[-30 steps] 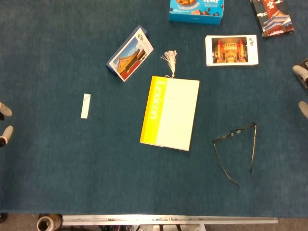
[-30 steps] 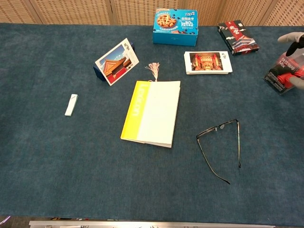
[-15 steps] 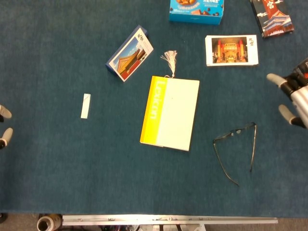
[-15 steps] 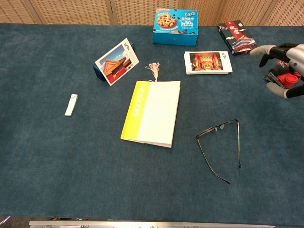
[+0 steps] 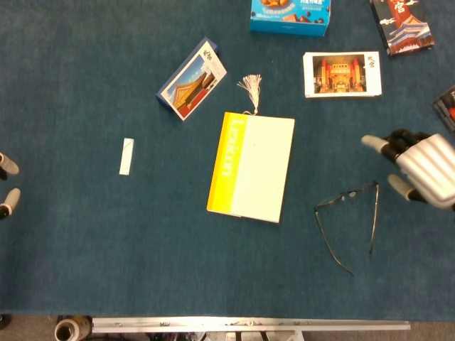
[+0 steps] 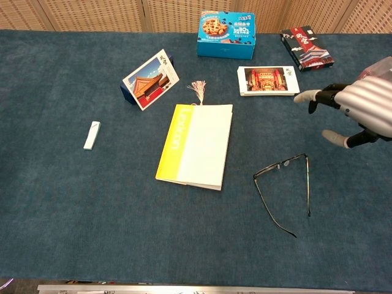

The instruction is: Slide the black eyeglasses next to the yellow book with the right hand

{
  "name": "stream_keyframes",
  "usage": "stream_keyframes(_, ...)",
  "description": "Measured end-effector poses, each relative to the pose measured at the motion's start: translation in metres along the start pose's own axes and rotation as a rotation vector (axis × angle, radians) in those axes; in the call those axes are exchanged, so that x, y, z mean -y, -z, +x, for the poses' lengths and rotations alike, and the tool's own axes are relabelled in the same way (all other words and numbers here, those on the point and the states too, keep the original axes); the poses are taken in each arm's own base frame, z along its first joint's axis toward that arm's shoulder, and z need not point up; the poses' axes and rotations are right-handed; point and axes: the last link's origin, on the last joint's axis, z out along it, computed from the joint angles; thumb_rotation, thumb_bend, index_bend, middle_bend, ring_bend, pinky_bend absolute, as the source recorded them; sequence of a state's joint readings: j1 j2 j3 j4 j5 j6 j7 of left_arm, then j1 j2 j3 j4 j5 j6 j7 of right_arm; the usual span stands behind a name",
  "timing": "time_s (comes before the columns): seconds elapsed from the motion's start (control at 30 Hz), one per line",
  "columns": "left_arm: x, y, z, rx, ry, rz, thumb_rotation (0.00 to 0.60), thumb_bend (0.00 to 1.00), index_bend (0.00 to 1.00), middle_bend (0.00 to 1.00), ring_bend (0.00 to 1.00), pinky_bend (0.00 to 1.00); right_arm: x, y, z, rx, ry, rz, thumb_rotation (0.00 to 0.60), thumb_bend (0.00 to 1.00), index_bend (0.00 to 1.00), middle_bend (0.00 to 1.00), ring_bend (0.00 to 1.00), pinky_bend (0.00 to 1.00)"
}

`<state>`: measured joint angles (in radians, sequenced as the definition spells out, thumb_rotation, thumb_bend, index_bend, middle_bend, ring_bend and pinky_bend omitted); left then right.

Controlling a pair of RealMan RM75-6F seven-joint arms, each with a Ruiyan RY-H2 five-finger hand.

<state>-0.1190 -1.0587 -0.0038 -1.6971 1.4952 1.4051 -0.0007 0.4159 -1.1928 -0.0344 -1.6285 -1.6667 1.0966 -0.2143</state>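
The black eyeglasses lie on the blue cloth with both temples unfolded, a short way right of the yellow book. My right hand hovers above and to the right of the glasses, fingers spread, holding nothing and not touching them. Only two fingertips of my left hand show at the left edge of the head view, apart from each other, with nothing between them.
Behind the book are a tassel bookmark, a propped postcard, a flat postcard stack, a blue cookie box and a dark patterned box. A small white strip lies at the left.
My right hand has come in from the right edge, moving left and down toward the glasses. The glasses and book have not moved.
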Motion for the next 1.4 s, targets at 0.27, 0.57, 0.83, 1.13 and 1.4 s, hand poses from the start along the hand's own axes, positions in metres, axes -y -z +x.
stream_keyframes(0.27,-0.002,-0.003,-0.001,0.005,0.001,-0.016,0.6,0.28,0.45,0.52,0.46,0.56,0.006,0.003,-0.007,0.047,0.023,0.038,0.6,0.4,0.2,0.37,0.27,0.52)
stream_keyframes(0.57,-0.002,-0.003,-0.002,0.007,0.0,-0.015,0.6,0.28,0.45,0.52,0.46,0.56,0.006,0.004,-0.013,0.086,0.034,0.048,0.6,0.4,0.2,0.36,0.27,0.51)
stream_keyframes(0.83,-0.002,-0.003,-0.002,0.01,0.001,-0.013,0.6,0.28,0.45,0.52,0.46,0.56,0.003,0.004,-0.019,0.11,0.045,0.042,0.6,0.43,0.2,0.36,0.27,0.51)
stream_keyframes(1.13,-0.001,-0.001,-0.003,0.013,0.001,-0.008,0.6,0.28,0.45,0.52,0.46,0.56,0.001,0.001,-0.026,0.133,0.062,0.044,0.6,0.43,0.2,0.35,0.25,0.5)
stream_keyframes(1.4,0.001,-0.001,-0.003,0.013,0.003,-0.006,0.6,0.28,0.45,0.52,0.46,0.56,0.003,-0.005,-0.033,0.144,0.064,0.054,0.6,0.43,0.2,0.34,0.25,0.49)
